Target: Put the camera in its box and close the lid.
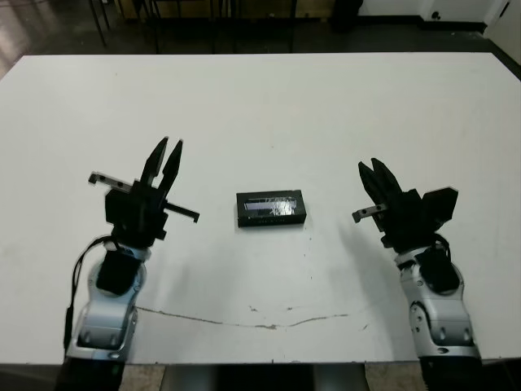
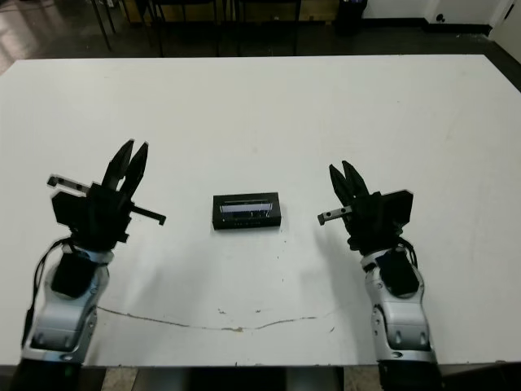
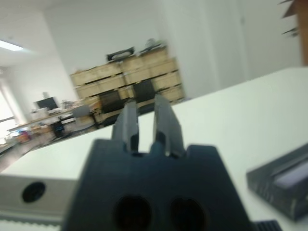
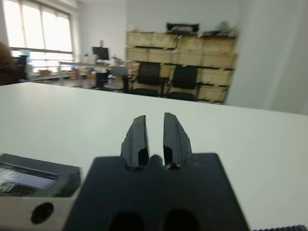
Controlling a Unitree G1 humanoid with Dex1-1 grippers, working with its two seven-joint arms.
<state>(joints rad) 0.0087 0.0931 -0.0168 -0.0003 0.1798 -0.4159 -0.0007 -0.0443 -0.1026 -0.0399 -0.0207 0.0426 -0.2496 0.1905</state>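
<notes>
The flat black rectangular lid (image 3: 284, 185) w/ greyish strip was blurred and cut off at the frame edge. Box and camera beneath: hidden, couldn't tell.

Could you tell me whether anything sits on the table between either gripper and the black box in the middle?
Nothing visible does. The box lies alone on the white table, with bare tabletop between it and the left gripper and the right gripper.

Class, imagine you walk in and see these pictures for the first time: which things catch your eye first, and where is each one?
First comes the small black box with the lid on it, its glossy greyish strip facing up, alone in the middle of the white table. On either side of it, apart from it and holding nothing, hover the left gripper and the right gripper, black fingers slightly parted and pointing away from the robot.
</notes>
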